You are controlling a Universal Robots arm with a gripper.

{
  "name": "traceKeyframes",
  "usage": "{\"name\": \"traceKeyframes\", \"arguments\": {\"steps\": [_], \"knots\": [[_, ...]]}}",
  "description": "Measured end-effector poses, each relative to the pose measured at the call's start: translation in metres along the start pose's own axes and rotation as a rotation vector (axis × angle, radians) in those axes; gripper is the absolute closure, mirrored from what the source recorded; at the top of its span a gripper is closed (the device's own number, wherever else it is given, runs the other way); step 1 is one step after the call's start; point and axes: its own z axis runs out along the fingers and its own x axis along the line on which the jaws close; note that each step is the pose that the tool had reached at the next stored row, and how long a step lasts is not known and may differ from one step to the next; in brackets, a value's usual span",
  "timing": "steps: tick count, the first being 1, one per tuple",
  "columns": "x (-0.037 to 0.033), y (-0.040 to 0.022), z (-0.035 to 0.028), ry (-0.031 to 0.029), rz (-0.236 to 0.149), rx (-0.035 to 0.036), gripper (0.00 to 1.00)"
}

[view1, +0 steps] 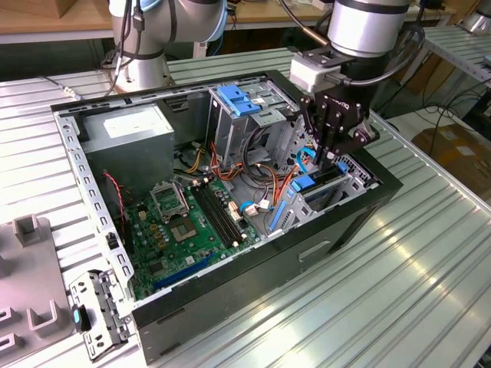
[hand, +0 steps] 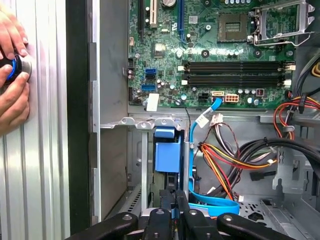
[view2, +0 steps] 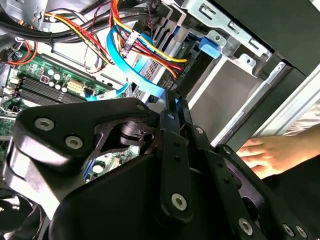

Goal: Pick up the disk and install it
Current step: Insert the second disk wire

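Observation:
The disk (view1: 313,184) stands on edge in the lower drive bay at the case's corner on the exterior view's right, its bright-blue carrier rail (hand: 165,152) facing up. My black gripper (view1: 330,157) hangs directly above it. In both wrist views the two fingers (hand: 181,205) are drawn close together with the dark middle part of the carrier pinched between them. The disk's metal body is mostly hidden inside the bay.
The open computer case (view1: 360,211) holds a green motherboard (view1: 192,222), a grey power supply (view1: 126,134), bundled cables (hand: 225,155) and a tall metal cage with a blue latch (view1: 238,100). A person's hand (hand: 11,75) rests beside the case wall. Grey fixtures (view1: 31,307) lie on the table.

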Motion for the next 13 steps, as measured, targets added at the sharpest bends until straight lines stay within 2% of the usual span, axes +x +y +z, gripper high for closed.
{"name": "traceKeyframes", "arguments": {"steps": [1,2,3,5,6,8,9,11,12,13], "knots": [[0.0004,0.0006,0.0004,-0.0017,-0.001,0.0024,0.84],[0.0017,0.0017,0.0012,-0.0059,-0.002,0.0082,0.84],[0.0037,0.0022,0.0019,-0.0133,-0.001,0.0149,0.84],[0.0066,0.0027,0.0025,-0.0239,0.001,0.0211,0.84],[0.0092,0.0037,0.0031,-0.0356,0.003,0.0271,0.84],[0.0109,0.0048,0.0039,-0.0477,0.005,0.0329,0.84],[0.0113,0.0054,0.0040,-0.0586,0.006,0.0361,0.84],[0.0118,0.0059,0.0043,-0.0738,0.008,0.0399,0.84],[0.0121,0.0060,0.0045,-0.0800,0.009,0.0415,0.84],[0.0125,0.0061,0.0050,-0.0822,0.009,0.0420,0.84]]}}
